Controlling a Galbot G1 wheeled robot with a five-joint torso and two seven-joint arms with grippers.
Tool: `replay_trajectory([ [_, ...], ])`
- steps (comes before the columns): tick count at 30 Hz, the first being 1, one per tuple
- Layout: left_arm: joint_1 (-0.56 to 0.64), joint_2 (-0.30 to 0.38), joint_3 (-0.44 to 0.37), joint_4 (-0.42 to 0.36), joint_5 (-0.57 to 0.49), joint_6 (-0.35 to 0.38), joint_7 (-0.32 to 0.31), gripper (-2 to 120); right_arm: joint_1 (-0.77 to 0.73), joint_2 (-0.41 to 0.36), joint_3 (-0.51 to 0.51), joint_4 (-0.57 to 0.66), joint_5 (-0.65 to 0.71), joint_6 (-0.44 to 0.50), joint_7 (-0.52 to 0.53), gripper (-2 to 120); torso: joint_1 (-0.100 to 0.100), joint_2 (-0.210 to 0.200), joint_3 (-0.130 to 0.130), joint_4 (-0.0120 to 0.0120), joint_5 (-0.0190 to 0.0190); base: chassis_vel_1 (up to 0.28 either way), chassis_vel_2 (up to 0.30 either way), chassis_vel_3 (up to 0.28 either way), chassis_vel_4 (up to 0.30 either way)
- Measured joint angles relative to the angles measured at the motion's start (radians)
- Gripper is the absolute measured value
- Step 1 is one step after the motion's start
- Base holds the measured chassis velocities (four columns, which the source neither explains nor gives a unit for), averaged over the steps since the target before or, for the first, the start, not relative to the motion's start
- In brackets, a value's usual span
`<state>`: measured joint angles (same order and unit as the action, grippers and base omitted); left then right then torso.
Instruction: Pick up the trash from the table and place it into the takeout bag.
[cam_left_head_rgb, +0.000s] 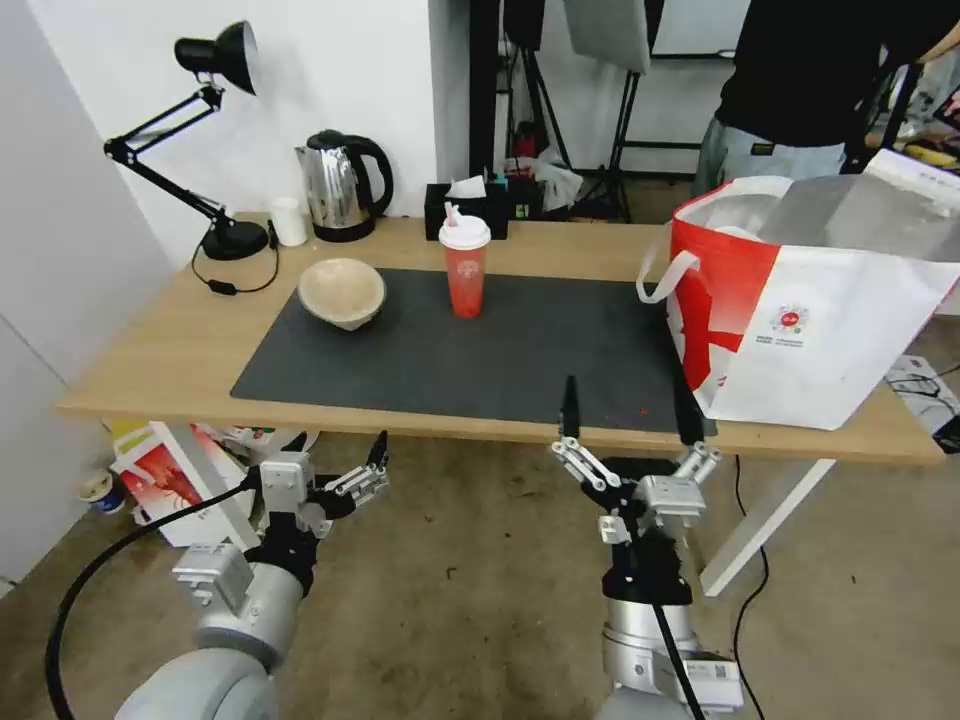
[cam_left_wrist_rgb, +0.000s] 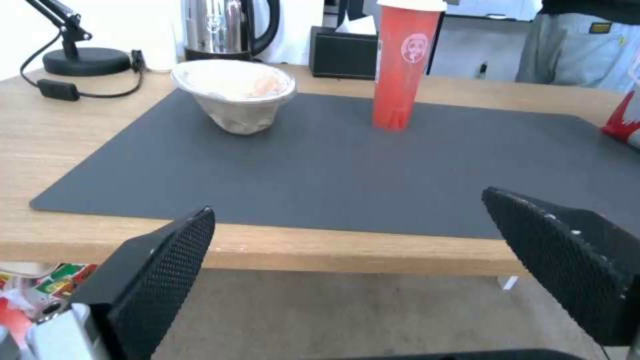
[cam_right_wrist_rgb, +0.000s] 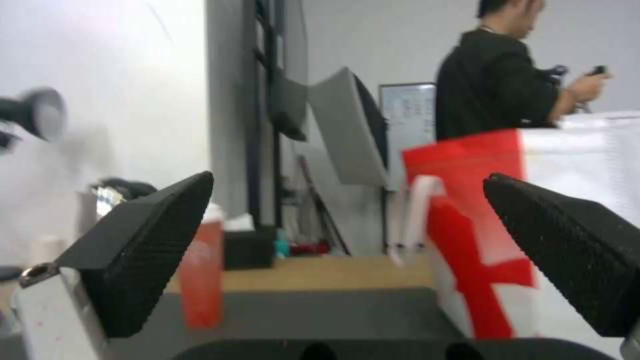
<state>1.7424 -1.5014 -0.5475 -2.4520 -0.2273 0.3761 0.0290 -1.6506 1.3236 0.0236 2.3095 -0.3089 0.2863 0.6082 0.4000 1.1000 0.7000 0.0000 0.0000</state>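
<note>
A beige paper-pulp bowl (cam_left_head_rgb: 342, 292) (cam_left_wrist_rgb: 233, 95) sits on the left part of the dark mat (cam_left_head_rgb: 520, 350). To its right stands a red drink cup (cam_left_head_rgb: 465, 265) (cam_left_wrist_rgb: 403, 65) (cam_right_wrist_rgb: 200, 280) with a white lid. The white and red takeout bag (cam_left_head_rgb: 800, 310) (cam_right_wrist_rgb: 533, 225) stands open on the table's (cam_left_head_rgb: 160, 350) right end, with a rounded white shape inside its mouth. My left gripper (cam_left_head_rgb: 338, 443) (cam_left_wrist_rgb: 348, 202) is open and empty in front of the table's front edge, a little above table height. My right gripper (cam_left_head_rgb: 627, 400) (cam_right_wrist_rgb: 348, 177) is open and empty at the front edge, left of the bag.
At the back of the table are a black desk lamp (cam_left_head_rgb: 215, 140), a small white cup (cam_left_head_rgb: 289, 221), a steel kettle (cam_left_head_rgb: 340, 185) and a black tissue box (cam_left_head_rgb: 465, 205). A person (cam_left_head_rgb: 800, 90) stands behind the bag. A printed paper bag (cam_left_head_rgb: 165, 480) lies on the floor.
</note>
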Motion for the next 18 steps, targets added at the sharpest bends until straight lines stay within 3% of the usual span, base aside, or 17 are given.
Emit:
replay_trajectory([
  [7,0.0,0.004,-0.004,-0.001,-0.005,-0.001,0.0,100,-0.054,-0.046,0.029,0.007,0.011,-0.112,0.125,100,0.0,0.0,0.0,0.0,0.0,0.0,0.0,0.0,0.0],
  [18,-0.008,0.005,-0.005,0.012,-0.005,-0.006,-0.001,100,-0.075,-0.127,0.041,0.014,0.154,-0.222,0.135,100,0.0,0.0,0.0,0.0,0.0,0.0,0.0,0.0,0.0],
])
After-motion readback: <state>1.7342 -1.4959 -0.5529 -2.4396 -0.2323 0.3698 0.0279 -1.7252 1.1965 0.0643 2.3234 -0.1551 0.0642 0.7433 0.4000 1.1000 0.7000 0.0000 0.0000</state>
